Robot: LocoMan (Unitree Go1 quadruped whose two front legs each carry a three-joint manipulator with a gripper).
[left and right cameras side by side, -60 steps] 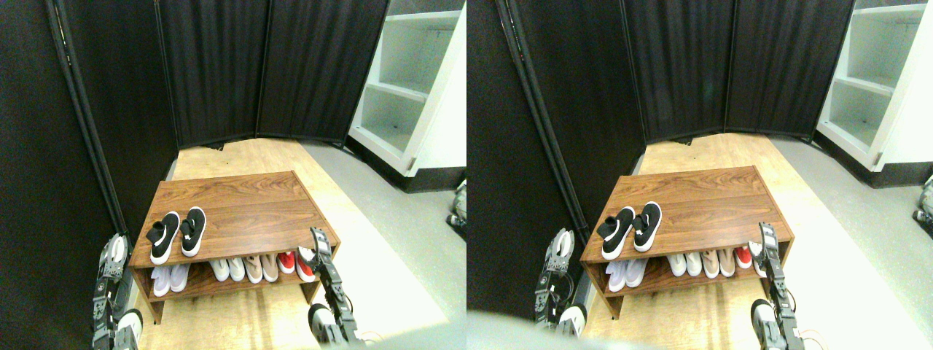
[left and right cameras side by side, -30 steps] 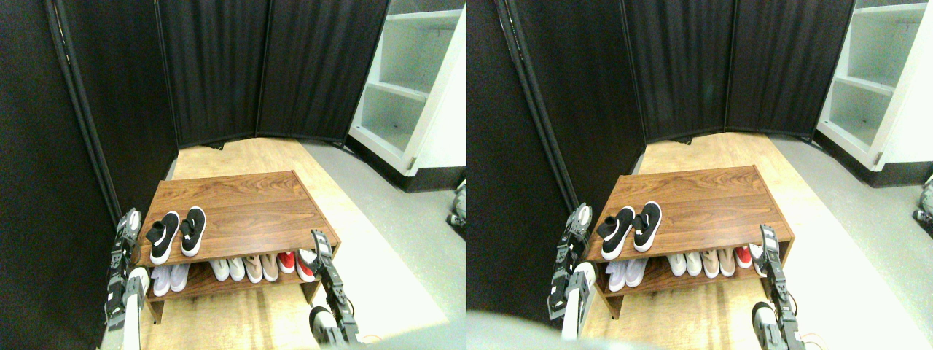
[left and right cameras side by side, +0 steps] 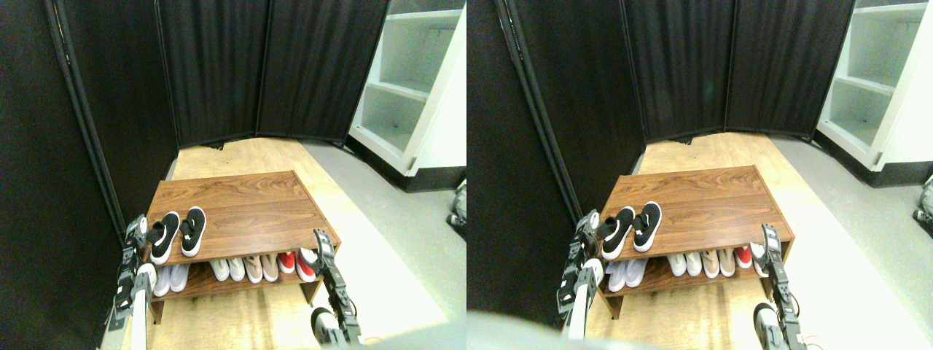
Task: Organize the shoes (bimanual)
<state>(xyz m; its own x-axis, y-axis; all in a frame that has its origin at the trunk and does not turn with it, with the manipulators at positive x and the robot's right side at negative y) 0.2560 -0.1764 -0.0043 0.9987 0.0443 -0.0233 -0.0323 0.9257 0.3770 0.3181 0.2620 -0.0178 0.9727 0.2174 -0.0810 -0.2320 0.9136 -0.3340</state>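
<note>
Two black shoes with white soles lie side by side on the left part of the wooden shoe rack's top (left and right cameras side by side: 248,208), toes pointing away from me: the left shoe (left and right cameras side by side: 165,238) and the right shoe (left and right cameras side by side: 193,231). My left gripper (left and right cameras side by side: 136,232) is raised at the rack's left edge, right beside the heel of the left shoe; contact cannot be made out. My right gripper (left and right cameras side by side: 322,245) stands at the rack's front right corner, far from both black shoes.
The rack's lower shelf holds a white pair (left and right cameras side by side: 168,278), another white pair (left and right cameras side by side: 227,269), a beige pair (left and right cameras side by side: 261,267) and a red pair (left and right cameras side by side: 294,262). Black curtain panels (left and right cameras side by side: 219,73) close the left and back. A white shelf unit (left and right cameras side by side: 408,87) stands at the back right.
My left manipulator has risen and swung right, from below the rack's left side up to the heel of the left black shoe. The right manipulator has barely moved; the shoes stay put.
</note>
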